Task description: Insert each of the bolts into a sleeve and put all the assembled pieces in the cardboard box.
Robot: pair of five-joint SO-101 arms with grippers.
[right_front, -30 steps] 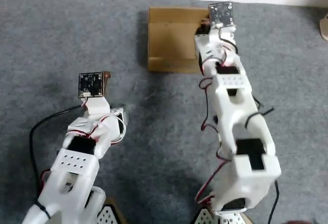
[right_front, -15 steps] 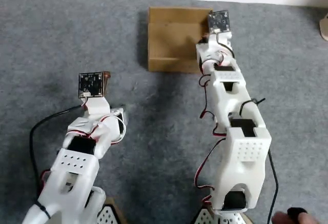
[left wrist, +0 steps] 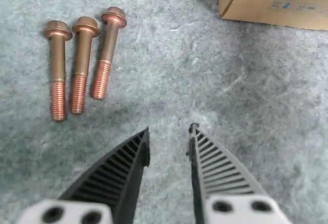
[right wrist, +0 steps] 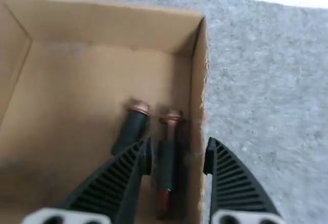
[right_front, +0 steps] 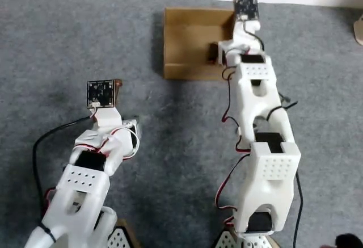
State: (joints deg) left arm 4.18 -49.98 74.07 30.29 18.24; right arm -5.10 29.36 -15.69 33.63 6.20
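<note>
Three copper bolts [left wrist: 82,65] lie side by side on the grey carpet, heads pointing away from my left gripper [left wrist: 168,130]. That gripper hangs open a little short of them with nothing between its fingers. The cardboard box [right_front: 187,38] stands at the far middle of the table. My right gripper [right wrist: 177,144] is open above the box's right side. Under it, two bolts in black sleeves lie on the box floor: one [right wrist: 168,152] below the gap between the fingers and against the box wall [right wrist: 197,80], the other [right wrist: 132,126] beside it.
The left arm [right_front: 96,146] stands at the near left and the right arm [right_front: 255,89] stretches out to the box. A corner of the box [left wrist: 271,1] shows beyond the bolts. A tan object [right_front: 358,29] sits at the far right edge.
The right arm has straightened, and its wrist has shifted toward the far edge of the box. The left arm has not moved.
</note>
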